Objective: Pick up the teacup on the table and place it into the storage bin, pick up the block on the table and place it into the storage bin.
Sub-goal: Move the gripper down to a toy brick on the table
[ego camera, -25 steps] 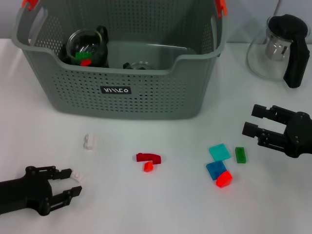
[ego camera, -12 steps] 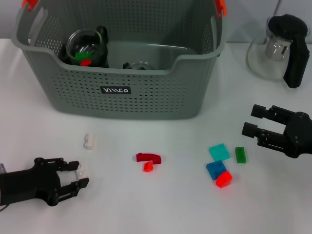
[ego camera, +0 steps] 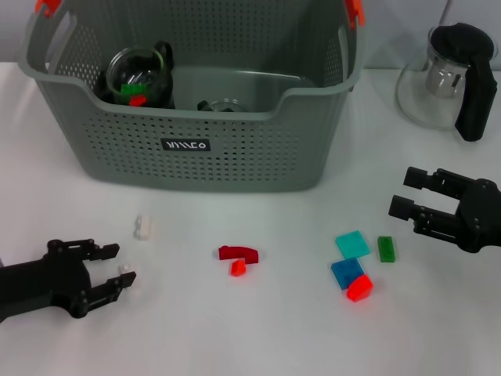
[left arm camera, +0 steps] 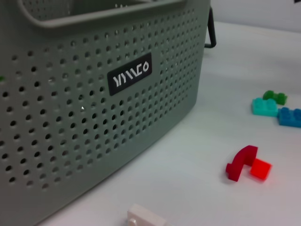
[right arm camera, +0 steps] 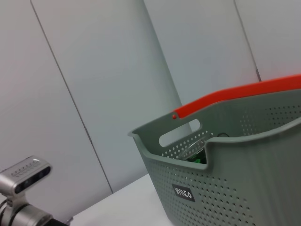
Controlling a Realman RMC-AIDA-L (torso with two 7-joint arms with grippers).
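White block (ego camera: pixel 124 269) sits between the open fingers of the left gripper (ego camera: pixel 111 268), on the table well short of the bin (ego camera: pixel 235 168); it's tiny, so a slightly off close could squirt it out or pinch only a corner. Right gripper (ego camera: pixel 407 194) is open w/ nothing in it, idle beside the coloured blocks (ego camera: pixel 354 262). Can't tell if the pads touch the block yet, and the cup (ego camera: pixel 139 78) in the bin is partly hidden by the wall.

bin (ego camera: pixel 235 149) 1 | teacups in bin (ego camera: pixel 141 78) perhaps 2 | loose blocks (ego camera: pixel 352 244) 8 | glass pot (ego camera: pixel 446 78) 1
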